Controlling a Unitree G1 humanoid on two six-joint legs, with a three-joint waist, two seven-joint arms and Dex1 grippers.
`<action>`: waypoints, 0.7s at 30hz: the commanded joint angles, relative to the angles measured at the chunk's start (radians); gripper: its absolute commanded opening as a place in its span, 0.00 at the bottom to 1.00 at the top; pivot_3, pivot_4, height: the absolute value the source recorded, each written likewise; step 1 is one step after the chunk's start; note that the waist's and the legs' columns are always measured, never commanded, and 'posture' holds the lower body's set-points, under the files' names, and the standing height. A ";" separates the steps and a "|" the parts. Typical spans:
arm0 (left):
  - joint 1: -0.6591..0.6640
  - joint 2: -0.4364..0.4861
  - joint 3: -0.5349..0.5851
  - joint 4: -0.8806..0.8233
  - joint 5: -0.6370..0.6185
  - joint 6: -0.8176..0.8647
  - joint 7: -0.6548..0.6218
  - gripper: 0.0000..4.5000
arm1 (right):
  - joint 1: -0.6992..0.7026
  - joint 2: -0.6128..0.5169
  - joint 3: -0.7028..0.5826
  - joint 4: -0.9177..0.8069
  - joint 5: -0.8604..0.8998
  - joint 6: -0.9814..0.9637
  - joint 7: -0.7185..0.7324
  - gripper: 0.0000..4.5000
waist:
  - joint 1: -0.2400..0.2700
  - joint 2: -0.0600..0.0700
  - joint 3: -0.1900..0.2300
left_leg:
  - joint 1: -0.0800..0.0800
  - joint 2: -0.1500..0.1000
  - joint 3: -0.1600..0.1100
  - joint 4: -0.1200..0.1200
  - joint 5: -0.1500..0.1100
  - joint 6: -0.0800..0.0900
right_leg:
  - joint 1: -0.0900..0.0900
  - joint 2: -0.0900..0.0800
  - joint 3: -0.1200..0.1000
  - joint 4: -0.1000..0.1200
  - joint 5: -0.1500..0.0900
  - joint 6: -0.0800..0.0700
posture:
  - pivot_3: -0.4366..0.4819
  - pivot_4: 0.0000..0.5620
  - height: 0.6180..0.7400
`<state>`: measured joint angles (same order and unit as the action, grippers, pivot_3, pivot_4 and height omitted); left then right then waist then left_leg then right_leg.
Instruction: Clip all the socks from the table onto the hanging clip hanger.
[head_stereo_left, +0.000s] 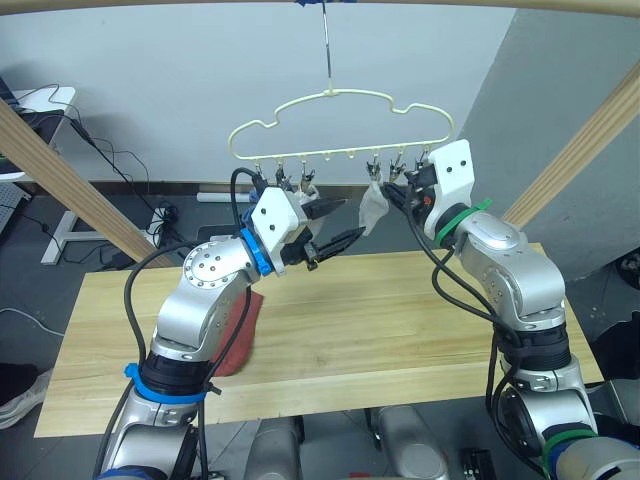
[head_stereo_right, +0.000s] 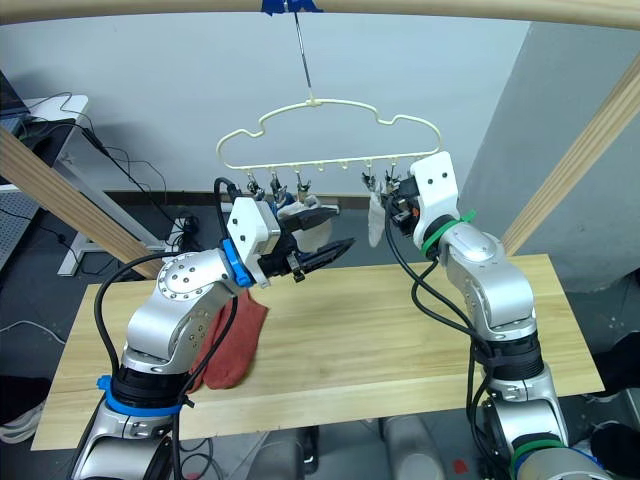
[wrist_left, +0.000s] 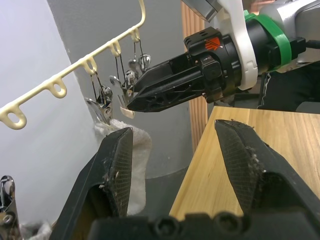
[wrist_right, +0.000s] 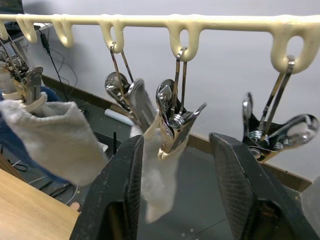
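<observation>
1. Hanger (head_stereo_left: 340, 125) hangs by its thin hook from the pole up top. Its long bar runs left to right, in front of me and above the far edge of the table (head_stereo_left: 400, 330).
2. Socks I can count: one light grey sock (head_stereo_left: 373, 208) hangs straight down from a clip near the right end of the bar. One more pale sock (wrist_right: 55, 140) hangs from a clip near the left end, with a bit of blue behind it. One red sock (head_stereo_right: 232, 345) lies on the table, long way pointing from near to far, partly under my left arm.
3. My left gripper (head_stereo_left: 333, 225) is up in the air just under the left clips. Its fingers are partly open and hold nothing. They point to the right, toward my other gripper.
4. My right gripper (wrist_left: 131, 97) is at the right clips, its tips touching a clip. From its wrist view the fingers (wrist_right: 120, 195) stand apart, with a clip and the grey sock between them. They grip nothing.
5. Most of the table is bare wood, so there is lots of room there. The space between my two grippers is small.
</observation>
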<state>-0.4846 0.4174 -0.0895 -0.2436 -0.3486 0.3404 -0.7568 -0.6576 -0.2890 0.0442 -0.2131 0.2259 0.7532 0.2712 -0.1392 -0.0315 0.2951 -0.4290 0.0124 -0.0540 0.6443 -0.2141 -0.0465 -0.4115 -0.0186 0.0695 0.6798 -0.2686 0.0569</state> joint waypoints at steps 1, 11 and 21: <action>-0.003 0.009 0.004 -0.025 0.004 -0.012 -0.004 0.64 | -0.023 -0.010 0.015 -0.009 -0.020 -0.047 0.022 0.48 | 0.000 0.000 0.000 | 0.000 0.000 0.000 0.000 0.000 0.000 | 0.000 0.000 0.000 0.000 0.000 0.000 | 0.28 0.44 1.00; 0.007 0.015 -0.003 -0.033 0.017 -0.021 -0.010 0.64 | -0.050 -0.042 0.079 0.064 -0.092 -0.171 0.098 0.48 | 0.000 0.000 0.000 | 0.000 0.000 0.000 0.000 0.000 0.000 | 0.000 0.000 0.000 0.000 0.000 0.000 | 0.29 0.44 1.00; 0.014 0.019 -0.007 -0.036 0.024 -0.027 -0.012 0.64 | -0.085 -0.014 0.073 0.128 -0.105 -0.217 0.120 0.48 | 0.000 0.000 0.000 | 0.000 0.000 0.000 0.000 0.000 0.000 | 0.000 0.000 0.000 0.001 0.000 0.000 | 0.29 0.43 1.00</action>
<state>-0.4741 0.4305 -0.0973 -0.2437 -0.3281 0.3357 -0.7667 -0.7262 -0.3121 0.1376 -0.0599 0.1112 0.5541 0.3914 -0.1396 -0.0315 0.2951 -0.4289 0.0125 -0.0544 0.6447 -0.2141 -0.0466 -0.4115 -0.0190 0.0692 0.6805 -0.2684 0.0567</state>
